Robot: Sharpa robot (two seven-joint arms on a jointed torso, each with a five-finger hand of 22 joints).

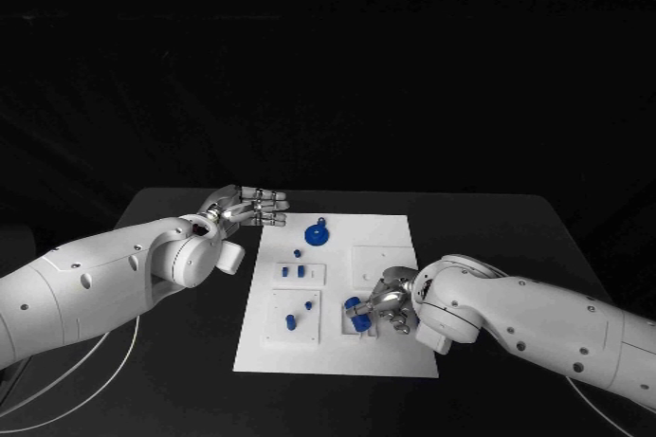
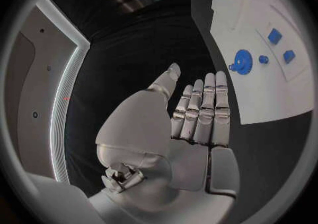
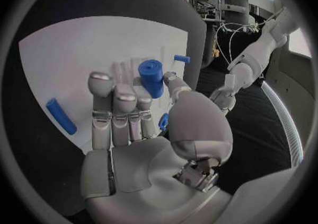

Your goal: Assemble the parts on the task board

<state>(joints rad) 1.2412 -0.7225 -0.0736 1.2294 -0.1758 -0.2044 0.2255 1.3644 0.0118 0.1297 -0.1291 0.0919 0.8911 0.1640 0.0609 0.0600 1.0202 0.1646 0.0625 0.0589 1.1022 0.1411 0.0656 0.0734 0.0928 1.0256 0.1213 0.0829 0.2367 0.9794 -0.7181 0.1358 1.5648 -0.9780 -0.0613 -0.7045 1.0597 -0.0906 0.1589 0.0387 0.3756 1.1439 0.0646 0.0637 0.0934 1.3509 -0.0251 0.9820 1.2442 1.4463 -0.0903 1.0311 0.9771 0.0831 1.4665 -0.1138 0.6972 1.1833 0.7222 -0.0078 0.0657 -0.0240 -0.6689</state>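
Observation:
The white task board (image 1: 390, 238) lies mid-table. My right hand (image 1: 389, 302) sits low over its near right part, and its thumb and a finger pinch an upright blue cylinder (image 3: 151, 77) (image 1: 355, 313). A blue rod (image 3: 61, 115) lies flat on the board beside the fingers. A round blue gear-like part (image 1: 316, 233) (image 2: 241, 61) rests near the board's far left. Small blue pieces (image 1: 296, 269) sit in the left-hand recesses, with two more (image 1: 290, 320) nearer me. My left hand (image 1: 247, 209) (image 2: 199, 118) hovers off the board's far left corner, fingers straight, holding nothing.
The black table (image 1: 178, 209) surrounds the board on all sides. Thin cables (image 1: 82, 366) hang by my left arm at the table's near left. Small blue pieces (image 2: 274, 35) lie beyond the gear on the board (image 2: 265, 96) in the left wrist view.

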